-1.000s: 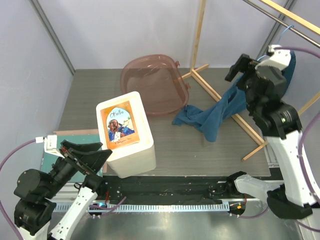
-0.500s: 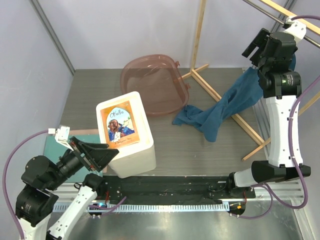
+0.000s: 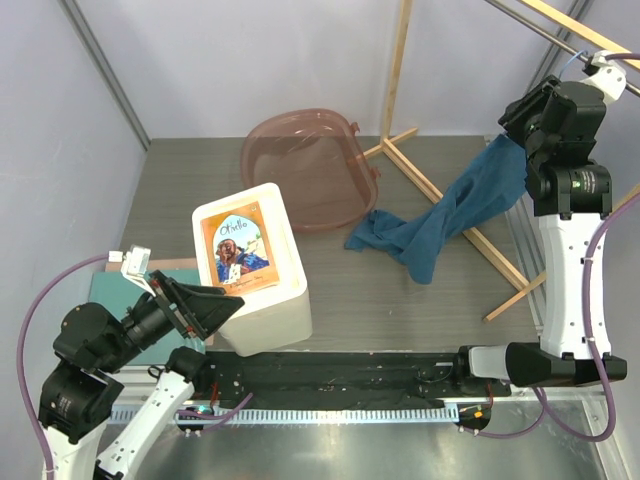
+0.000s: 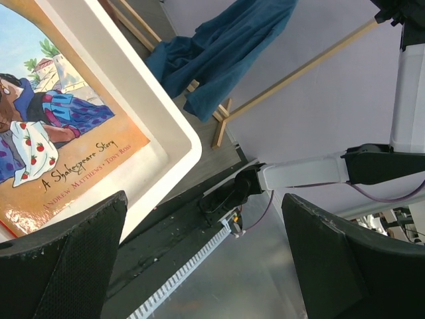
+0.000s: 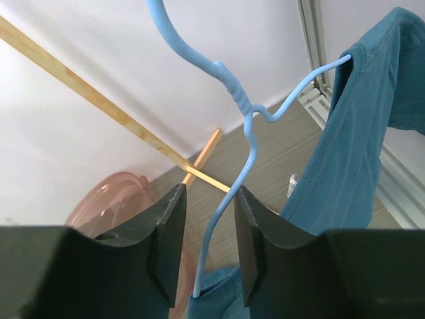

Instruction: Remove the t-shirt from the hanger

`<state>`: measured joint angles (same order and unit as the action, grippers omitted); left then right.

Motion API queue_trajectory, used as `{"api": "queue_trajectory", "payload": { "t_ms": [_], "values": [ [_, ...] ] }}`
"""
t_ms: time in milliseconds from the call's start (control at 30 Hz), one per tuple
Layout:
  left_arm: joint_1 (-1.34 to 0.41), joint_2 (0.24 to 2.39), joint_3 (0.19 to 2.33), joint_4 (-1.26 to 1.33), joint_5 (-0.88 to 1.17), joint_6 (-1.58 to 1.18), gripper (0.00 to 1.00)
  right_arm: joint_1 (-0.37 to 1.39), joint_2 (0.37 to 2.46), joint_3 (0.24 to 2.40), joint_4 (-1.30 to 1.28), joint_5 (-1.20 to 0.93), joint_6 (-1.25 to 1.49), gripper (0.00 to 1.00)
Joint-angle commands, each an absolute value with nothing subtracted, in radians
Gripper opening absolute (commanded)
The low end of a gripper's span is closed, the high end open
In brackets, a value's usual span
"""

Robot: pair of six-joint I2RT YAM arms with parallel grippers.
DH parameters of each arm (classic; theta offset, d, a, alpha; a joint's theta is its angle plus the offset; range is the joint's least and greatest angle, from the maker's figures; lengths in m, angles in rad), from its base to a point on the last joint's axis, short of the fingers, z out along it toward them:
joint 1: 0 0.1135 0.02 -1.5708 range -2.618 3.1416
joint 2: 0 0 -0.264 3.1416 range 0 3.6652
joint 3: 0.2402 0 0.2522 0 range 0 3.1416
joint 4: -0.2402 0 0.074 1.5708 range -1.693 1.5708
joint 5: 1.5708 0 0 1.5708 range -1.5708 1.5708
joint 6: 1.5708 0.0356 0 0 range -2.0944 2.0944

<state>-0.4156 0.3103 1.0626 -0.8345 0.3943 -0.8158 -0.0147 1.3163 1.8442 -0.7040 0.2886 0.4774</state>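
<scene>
Right gripper (image 5: 207, 199), upper right of the overhead frame: jaws straddle the hanger (image 5: 249, 143) wire, grip unclear. T-shirt (image 5: 345, 153) drapes from one shoulder. Left gripper (image 4: 204, 199) jaws spread wide.

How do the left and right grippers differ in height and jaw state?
The left gripper sits low beside the white rectangular box, the right gripper high by the wooden rack. Left jaws stand wide on nothing; right jaws are narrower, with the thin light-blue wire hanger between them, not visibly clamped. Both have black fingers.
</scene>
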Motion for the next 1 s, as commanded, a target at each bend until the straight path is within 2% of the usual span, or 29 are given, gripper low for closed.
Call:
{"api": "queue_trajectory", "payload": {
  "t_ms": [0,233,333,533,767,967],
  "values": [
    [-0.410,0.324,1.058,-0.795,0.426,-0.818,0.98,-0.018,1.281,1.825,-0.623,0.282,0.505,0.34],
    [-0.410,0.319,1.055,-0.802,0.428,-0.816,0.97,-0.018,1.249,1.752,-0.555,0.261,0.555,0.17],
    [-0.408,0.313,1.057,-0.810,0.422,-0.815,0.97,-0.018,1.213,1.672,-0.463,0.253,0.549,0.15],
    [-0.410,0.299,1.057,-0.824,0.416,-0.810,0.97,-0.018,1.144,1.476,-0.176,0.287,0.517,0.02],
    [-0.411,0.310,1.074,-0.838,0.413,-0.799,0.97,-0.018,1.042,1.171,0.266,0.314,0.450,0.01],
    [-0.410,0.316,1.092,-0.851,0.405,-0.795,0.97,-0.018,1.054,1.072,0.504,0.311,0.388,0.01]
  ]
}}
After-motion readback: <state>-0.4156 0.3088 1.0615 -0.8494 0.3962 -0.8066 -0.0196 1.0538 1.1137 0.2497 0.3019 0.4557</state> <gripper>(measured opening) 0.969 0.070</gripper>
